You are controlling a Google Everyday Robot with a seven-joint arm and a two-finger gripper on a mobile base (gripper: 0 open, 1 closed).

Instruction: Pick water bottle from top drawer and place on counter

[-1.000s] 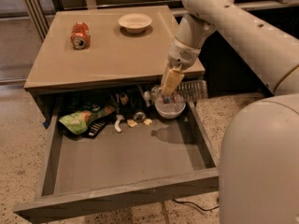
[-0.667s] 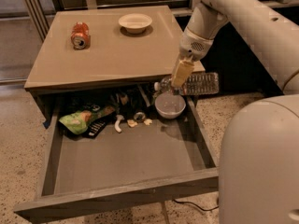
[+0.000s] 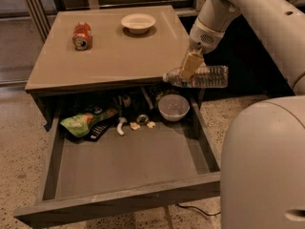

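Note:
A clear crinkled water bottle (image 3: 205, 77) hangs sideways in the air, cap to the left, just past the counter's (image 3: 109, 51) front right corner and above the back right of the open top drawer (image 3: 128, 161). My gripper (image 3: 190, 66) comes down from the upper right and is shut on the water bottle near its neck. The tan fingers (image 3: 192, 63) cover part of the bottle. Nothing of the bottle touches the counter or the drawer.
On the counter lie an orange soda can (image 3: 81, 36) at the back left and a white bowl (image 3: 138, 22) at the back middle. In the drawer sit a grey bowl (image 3: 173, 107), a green snack bag (image 3: 86, 121) and small scraps. My white base (image 3: 262, 166) fills the lower right.
The gripper has risen from the drawer's back right corner with the water bottle, which now hangs level with the counter's edge. The grey bowl in the drawer is uncovered.

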